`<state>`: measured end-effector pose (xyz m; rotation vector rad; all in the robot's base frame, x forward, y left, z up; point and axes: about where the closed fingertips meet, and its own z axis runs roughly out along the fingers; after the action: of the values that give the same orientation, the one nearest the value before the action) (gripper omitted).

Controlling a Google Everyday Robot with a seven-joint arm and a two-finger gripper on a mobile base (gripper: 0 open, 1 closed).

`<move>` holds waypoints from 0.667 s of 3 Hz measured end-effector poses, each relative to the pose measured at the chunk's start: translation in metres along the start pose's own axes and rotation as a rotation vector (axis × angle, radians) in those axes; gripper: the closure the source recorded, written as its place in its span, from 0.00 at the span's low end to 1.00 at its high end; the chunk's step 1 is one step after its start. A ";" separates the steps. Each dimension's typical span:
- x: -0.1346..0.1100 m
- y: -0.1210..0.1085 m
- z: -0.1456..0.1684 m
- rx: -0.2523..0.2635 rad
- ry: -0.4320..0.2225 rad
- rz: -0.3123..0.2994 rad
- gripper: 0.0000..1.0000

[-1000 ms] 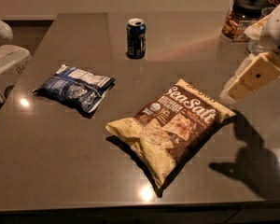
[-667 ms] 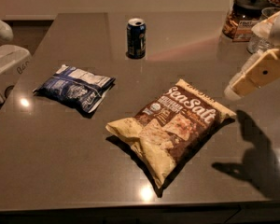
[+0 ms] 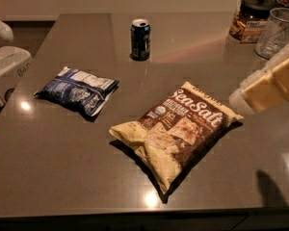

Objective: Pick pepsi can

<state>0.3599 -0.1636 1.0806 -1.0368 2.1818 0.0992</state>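
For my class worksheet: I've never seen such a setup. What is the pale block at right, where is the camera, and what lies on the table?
The pale block is the robot's gripper, the hand on its arm; it hangs at the right over the table, touching nothing. One camera looks down on everything; its mounting is unknown. On the table stand a pepsi can at the back and jars far right; a blue snack bag lies left, a Sea Salt chip bag mid-table.

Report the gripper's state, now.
Gripper: at the right edge, beside the Sea Salt chip bag; open or closed cannot be told. It is not holding the pepsi can, which stands upright well away from it.
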 end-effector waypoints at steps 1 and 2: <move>0.000 0.000 0.000 0.000 0.000 0.000 0.00; 0.000 0.000 0.000 0.000 0.000 0.000 0.00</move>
<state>0.3599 -0.1635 1.0808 -1.0368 2.1817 0.0989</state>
